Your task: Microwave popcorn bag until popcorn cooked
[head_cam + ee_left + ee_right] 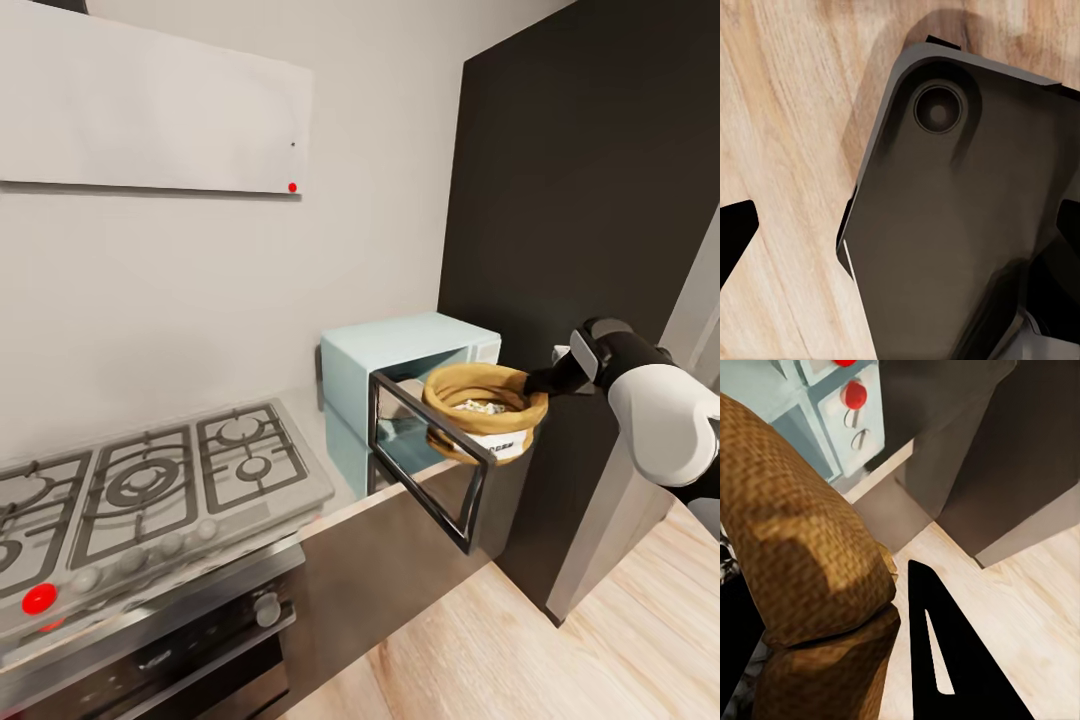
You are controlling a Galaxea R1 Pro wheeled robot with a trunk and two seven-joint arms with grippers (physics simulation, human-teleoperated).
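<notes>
My right gripper (540,385) pinching rolled rim of squat brown paper popcorn bag (486,408); light, soft, crushable; left jaws' state unclear; mint microwave (400,350) door open

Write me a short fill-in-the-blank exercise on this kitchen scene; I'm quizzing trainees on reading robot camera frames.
1. The microwave door is ___.
2. The popcorn bag hangs from the ___ gripper.
3. The bag is held by its ___.
4. Beside the microwave, the countertop holds a gas ___.

Missing words: open; right; rim; hob
</notes>
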